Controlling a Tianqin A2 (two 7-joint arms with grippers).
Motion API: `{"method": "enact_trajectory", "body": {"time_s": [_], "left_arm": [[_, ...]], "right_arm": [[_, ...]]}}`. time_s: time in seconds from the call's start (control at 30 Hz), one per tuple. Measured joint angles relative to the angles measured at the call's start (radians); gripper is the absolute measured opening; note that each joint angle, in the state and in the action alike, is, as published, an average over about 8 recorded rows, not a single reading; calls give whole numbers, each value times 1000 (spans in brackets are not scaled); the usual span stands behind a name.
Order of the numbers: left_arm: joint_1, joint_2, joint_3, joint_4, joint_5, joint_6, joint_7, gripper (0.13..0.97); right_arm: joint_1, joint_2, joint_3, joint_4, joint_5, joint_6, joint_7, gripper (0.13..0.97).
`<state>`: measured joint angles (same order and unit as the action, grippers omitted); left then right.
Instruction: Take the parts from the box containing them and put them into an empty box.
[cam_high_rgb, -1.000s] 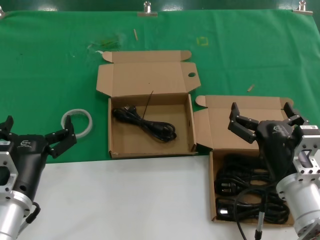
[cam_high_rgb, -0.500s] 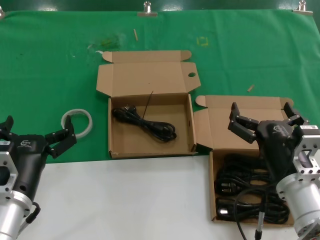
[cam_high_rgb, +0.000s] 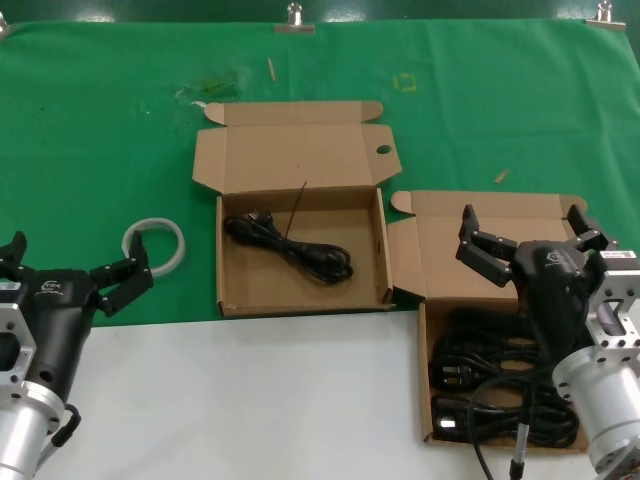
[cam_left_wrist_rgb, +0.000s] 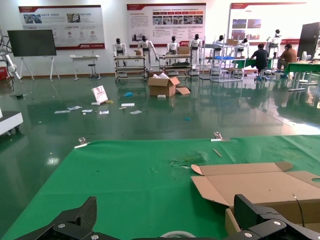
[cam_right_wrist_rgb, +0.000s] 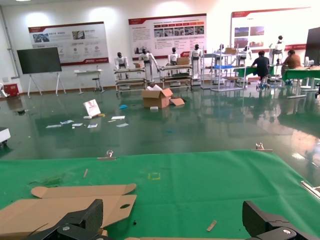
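Box contents are shown only in the head view: piled parts (cam_high_rgb: 500, 385) under the spread right gripper (cam_high_rgb: 525, 228); one cord (cam_high_rgb: 290, 250) in the other box (cam_high_rgb: 300, 300). The left gripper (cam_high_rgb: 70, 268) is spread too.

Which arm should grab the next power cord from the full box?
Right. Its end effector hovers open directly over the full box of cords. The left end effector sits far off, near the white tape ring.

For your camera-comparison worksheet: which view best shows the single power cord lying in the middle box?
The head view: the power cord lies fully visible on the floor of the middle box. The left wrist view catches only that box's lid and rim; the right wrist view shows only the lid. Neither shows the cord.
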<state>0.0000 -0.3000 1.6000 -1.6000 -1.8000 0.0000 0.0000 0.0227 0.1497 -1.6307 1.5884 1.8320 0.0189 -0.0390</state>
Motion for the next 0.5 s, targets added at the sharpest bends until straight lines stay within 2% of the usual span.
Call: {"method": "enact_trajectory", "body": {"time_s": [0.5], "left_arm": [[0,0,0,0,0,0,0,965]], "right_arm": [[0,0,0,0,0,0,0,966]]}}
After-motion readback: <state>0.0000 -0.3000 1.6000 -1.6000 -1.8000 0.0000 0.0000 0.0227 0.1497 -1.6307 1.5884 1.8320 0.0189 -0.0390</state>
